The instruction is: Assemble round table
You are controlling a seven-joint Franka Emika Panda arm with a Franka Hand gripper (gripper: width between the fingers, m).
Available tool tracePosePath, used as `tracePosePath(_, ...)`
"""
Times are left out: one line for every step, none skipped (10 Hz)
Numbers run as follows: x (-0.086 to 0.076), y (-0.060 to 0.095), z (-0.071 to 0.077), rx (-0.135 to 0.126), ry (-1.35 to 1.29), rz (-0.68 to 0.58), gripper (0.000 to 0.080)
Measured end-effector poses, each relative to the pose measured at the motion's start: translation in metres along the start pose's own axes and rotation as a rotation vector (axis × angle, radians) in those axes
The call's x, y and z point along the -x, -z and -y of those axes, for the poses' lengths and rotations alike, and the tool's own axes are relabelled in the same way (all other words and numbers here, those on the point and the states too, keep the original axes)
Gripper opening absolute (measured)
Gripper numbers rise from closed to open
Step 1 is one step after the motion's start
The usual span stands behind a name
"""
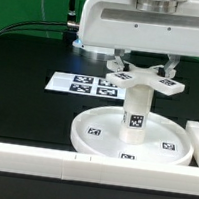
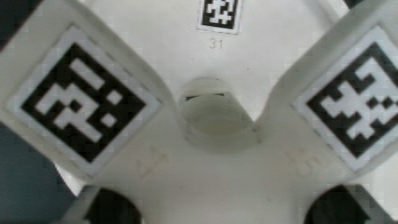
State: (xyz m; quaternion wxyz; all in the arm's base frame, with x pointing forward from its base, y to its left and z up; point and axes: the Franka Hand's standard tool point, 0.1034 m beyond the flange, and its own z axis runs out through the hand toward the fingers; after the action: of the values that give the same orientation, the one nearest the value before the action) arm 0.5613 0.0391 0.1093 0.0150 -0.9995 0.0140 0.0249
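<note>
Centrally, gripper (image 1: pixel 144 69) clasping cross-shaped piece (image 1: pixel 140 80) — atop cylinder (image 1: pixel 134 112)

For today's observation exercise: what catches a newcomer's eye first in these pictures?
The white plastic cross-shaped piece with square tags, gripped in the jaws over the short white cylinder. That cylinder stands upright at the centre of the large white rimmed disc on the black table.

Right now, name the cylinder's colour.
The cylinder is white with a black-and-white tag; clearest in the exterior view.
</note>
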Motion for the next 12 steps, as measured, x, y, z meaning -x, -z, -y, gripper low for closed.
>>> tracePosePath(0.0, 0.0, 0.0, 0.0, 0.0, 0.0, 0.0445)
tracePosePath(0.0, 0.0, 0.0, 0.0, 0.0, 0.0, 0.0445)
tracePosePath(0.0, 0.0, 0.0, 0.0, 0.0, 0.0, 0.0445)
tracePosePath(0.0, 0.0, 0.0, 0.0, 0.0, 0.0, 0.0445)
tracePosePath(0.0, 0.0, 0.0, 0.0, 0.0, 0.0, 0.0445)
tracePosePath(0.0, 0.0, 0.0, 0.0, 0.0, 0.0, 0.0445)
tracePosePath(0.0, 0.0, 0.0, 0.0, 0.0, 0.0, 0.0445)
tracePosePath(0.0, 0.0, 0.0, 0.0, -0.014, 0.0, 0.0445)
tracePosePath(0.0002, -0.0001, 0.0, -0.001, -0.028, 0.0, 0.0445)
tracePosePath(0.0005, -0.0002, -0.0004, -0.003, -0.077, -0.003, 0.0445)
tracePosePath(-0.0001, -0.0004, 0.0011, -0.012, -0.227, -0.016, 0.0445)
tracePosePath(-0.0015, -0.0003, 0.0014, -0.017, -0.373, -0.035, 0.0445)
